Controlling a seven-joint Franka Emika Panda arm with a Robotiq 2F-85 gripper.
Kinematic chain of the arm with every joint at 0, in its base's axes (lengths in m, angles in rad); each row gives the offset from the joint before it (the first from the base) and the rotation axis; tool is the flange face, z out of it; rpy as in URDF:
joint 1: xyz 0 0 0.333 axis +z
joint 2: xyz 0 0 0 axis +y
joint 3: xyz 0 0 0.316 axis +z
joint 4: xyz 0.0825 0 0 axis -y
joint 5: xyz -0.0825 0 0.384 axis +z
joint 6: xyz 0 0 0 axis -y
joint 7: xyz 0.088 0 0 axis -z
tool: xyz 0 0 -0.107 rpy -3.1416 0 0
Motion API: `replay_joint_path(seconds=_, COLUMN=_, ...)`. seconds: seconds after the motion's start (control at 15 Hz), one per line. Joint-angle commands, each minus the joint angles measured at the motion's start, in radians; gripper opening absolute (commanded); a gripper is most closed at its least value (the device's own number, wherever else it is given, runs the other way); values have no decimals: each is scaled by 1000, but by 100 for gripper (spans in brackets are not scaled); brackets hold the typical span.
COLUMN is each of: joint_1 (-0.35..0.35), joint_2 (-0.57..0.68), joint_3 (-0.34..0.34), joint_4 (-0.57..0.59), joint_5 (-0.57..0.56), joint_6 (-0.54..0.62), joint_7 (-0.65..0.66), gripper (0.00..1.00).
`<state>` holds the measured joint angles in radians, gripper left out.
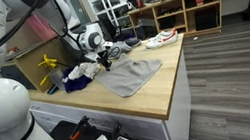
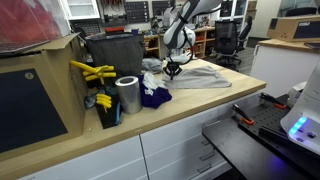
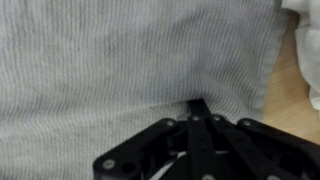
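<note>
Black fingertips of the gripper (image 3: 200,108) fill the foreground of the wrist view. They are pressed together with no gap between them, and the weave puckers toward their tip, so they seem to pinch a small fold of the grey cloth (image 3: 110,60).

That hold looks slight. I judge that a lift or a pull could let the thin fold slide out, since only a little fabric sits between the pads. A drag across the wooden worktop (image 1: 164,89) could carry the cloth into the dark blue rag (image 2: 155,97) lying right beside it, or bunch it up rather than move it flat. Pressing lower could scrape the tips on the worktop.

The cloth lies spread over the middle of the worktop, mostly flat, with the gripper at its edge on the rag's side. It is a pale grey, finely ribbed knit, soft and limp, with a hemmed border and light creases. Bare wood shows beside it.
</note>
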<state>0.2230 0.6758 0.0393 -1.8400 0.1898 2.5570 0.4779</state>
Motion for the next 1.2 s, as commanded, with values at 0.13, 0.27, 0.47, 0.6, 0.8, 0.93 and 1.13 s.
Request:
replay_joint_path(seconds=0.13, joint_1=-14, joint_2=-29, joint_3=67, joint_4=-100, joint_5=105, joint_6=-72, joint_7=2, gripper=0)
replay_joint_path(seconds=0.27, joint_1=-19, joint_2=-37, joint_3=79, joint_4=-113, joint_5=137, joint_6=-96, joint_7=1, gripper=0)
replay_joint_path(seconds=0.47, joint_1=-15, joint_2=-40, joint_3=72, joint_4=-113, joint_5=145, joint_6=-96, joint_7=-6, gripper=0)
replay_joint_path(seconds=0.6, joint_1=-10, joint_2=-47, joint_3=64, joint_4=-108, joint_5=127, joint_6=-75, joint_7=-23, gripper=0)
replay_joint_path(seconds=0.8, joint_1=-1, joint_2=-66, joint_3=55, joint_4=-99, joint_5=95, joint_6=-51, joint_7=-45, gripper=0)
replay_joint_path(seconds=0.93, joint_1=-9, joint_2=-82, joint_3=66, joint_4=-92, joint_5=96, joint_6=-49, joint_7=-63, gripper=27)
replay_joint_path(seconds=1.13, joint_1=-17, joint_2=-114, joint_3=69, joint_4=-79, joint_5=94, joint_6=-41, joint_7=-95, gripper=47)
